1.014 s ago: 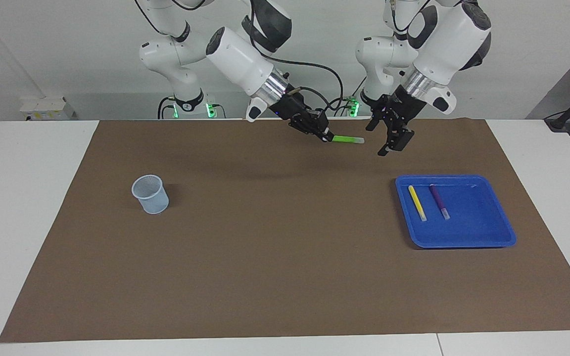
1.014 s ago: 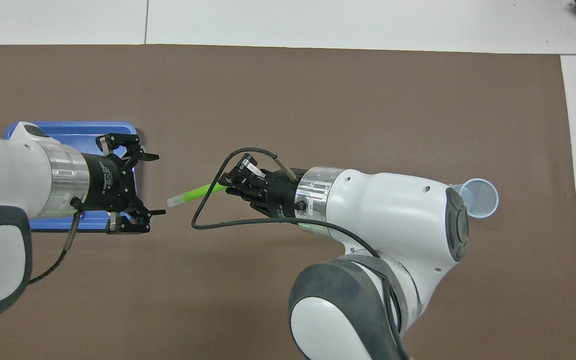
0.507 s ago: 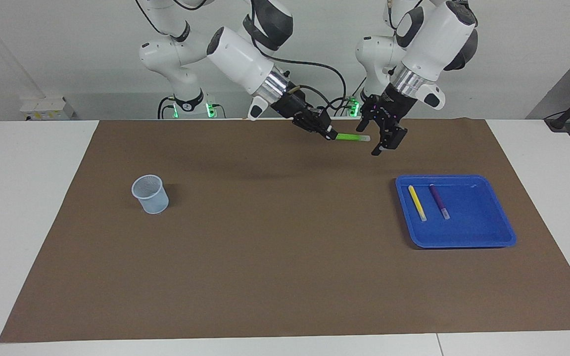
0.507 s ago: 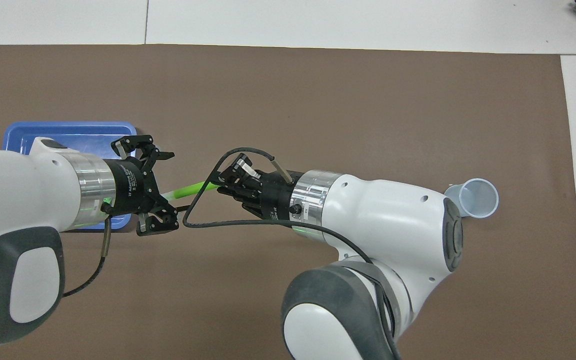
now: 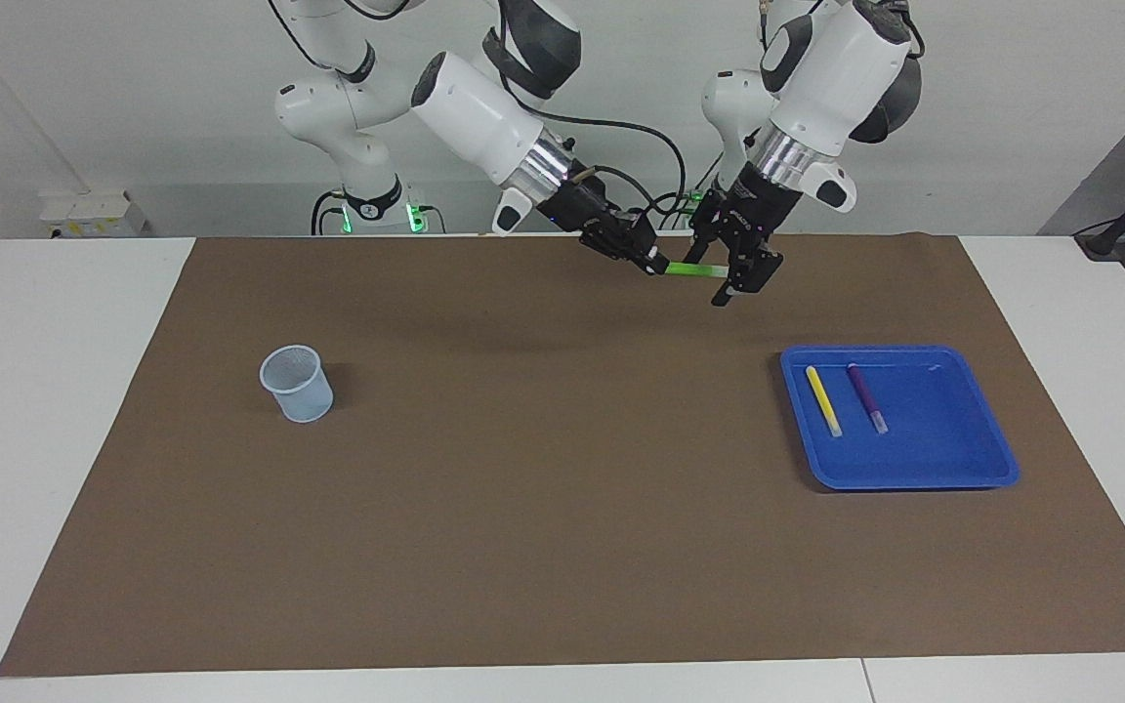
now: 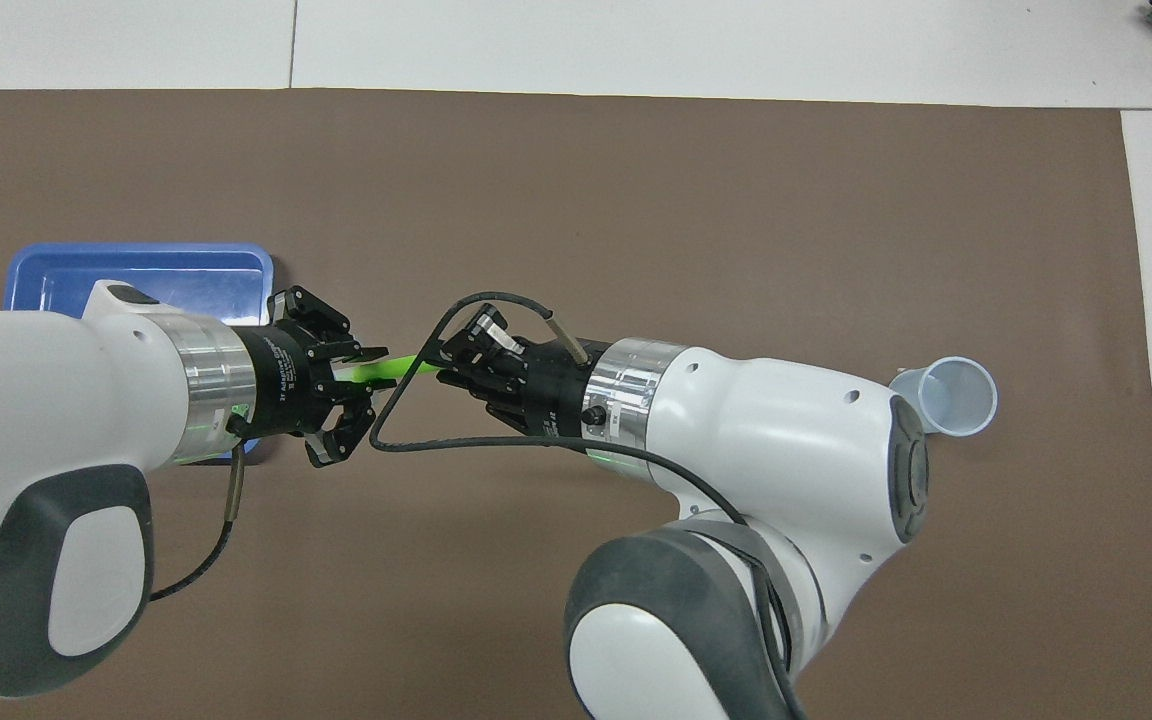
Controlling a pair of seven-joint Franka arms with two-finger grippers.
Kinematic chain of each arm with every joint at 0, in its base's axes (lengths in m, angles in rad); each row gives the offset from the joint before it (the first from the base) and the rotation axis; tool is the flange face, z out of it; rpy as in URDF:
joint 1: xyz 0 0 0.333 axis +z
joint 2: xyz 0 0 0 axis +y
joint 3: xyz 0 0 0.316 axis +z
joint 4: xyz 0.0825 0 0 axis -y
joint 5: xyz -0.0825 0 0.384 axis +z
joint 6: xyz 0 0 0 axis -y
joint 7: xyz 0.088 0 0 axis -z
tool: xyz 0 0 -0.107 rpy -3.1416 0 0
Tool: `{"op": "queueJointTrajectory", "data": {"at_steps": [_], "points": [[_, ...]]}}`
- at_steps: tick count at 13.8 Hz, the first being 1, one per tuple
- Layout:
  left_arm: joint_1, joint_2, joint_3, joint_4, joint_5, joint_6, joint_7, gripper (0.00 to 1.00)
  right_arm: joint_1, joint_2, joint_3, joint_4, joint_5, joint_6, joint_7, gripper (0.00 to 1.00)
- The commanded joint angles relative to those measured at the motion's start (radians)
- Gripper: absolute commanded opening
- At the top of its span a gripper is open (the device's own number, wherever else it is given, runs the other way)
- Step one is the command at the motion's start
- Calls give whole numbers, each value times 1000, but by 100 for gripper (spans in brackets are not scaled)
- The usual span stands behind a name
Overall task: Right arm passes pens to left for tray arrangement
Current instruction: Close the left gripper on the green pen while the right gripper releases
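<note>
My right gripper (image 5: 653,264) is shut on the green pen (image 5: 689,269) and holds it level in the air over the brown mat, close to the robots. The pen's pale end points toward my left gripper (image 5: 727,268), which is open with its fingers on either side of that end. In the overhead view the green pen (image 6: 386,368) runs from my right gripper (image 6: 451,368) into my left gripper (image 6: 368,383). The yellow pen (image 5: 823,400) and the purple pen (image 5: 866,397) lie side by side in the blue tray (image 5: 914,478). My left arm hides them in the overhead view.
A small pale mesh cup (image 5: 297,383) stands on the mat toward the right arm's end and also shows in the overhead view (image 6: 956,395). The blue tray (image 6: 136,275) sits toward the left arm's end. The brown mat (image 5: 543,508) covers most of the white table.
My left gripper has moved from over the tray's edge to the pen and its fingers have narrowed around the pale end. My right gripper has raised the pen slightly toward it.
</note>
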Motion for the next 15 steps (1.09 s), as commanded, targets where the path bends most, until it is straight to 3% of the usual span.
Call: {"op": "queueJointTrajectory", "data": {"at_steps": [1,4,5,6,7,11,15], "points": [[-12,-27,8,-26,-2,13,8,0,4,2,1,-4,33,9,-10,0],[-24,-29,10,-20,-2,-18,32,0,0,2,1,-1,33,6,-6,0],[-24,-27,10,-18,-2,-18,52,0,-2,2,1,-2,33,4,-4,24],[-21,-29,10,-18,-3,-20,56,0,-2,2,1,-1,33,6,3,84],[-20,-29,10,-18,-3,-21,62,0,-3,-2,-1,-1,33,6,3,100],[-11,-32,13,-18,-3,-32,135,0,-18,-10,-7,2,7,-51,-39,100],[58,-41,27,-17,-15,-153,472,0,-106,-30,-8,4,-206,-319,-303,100]]}}
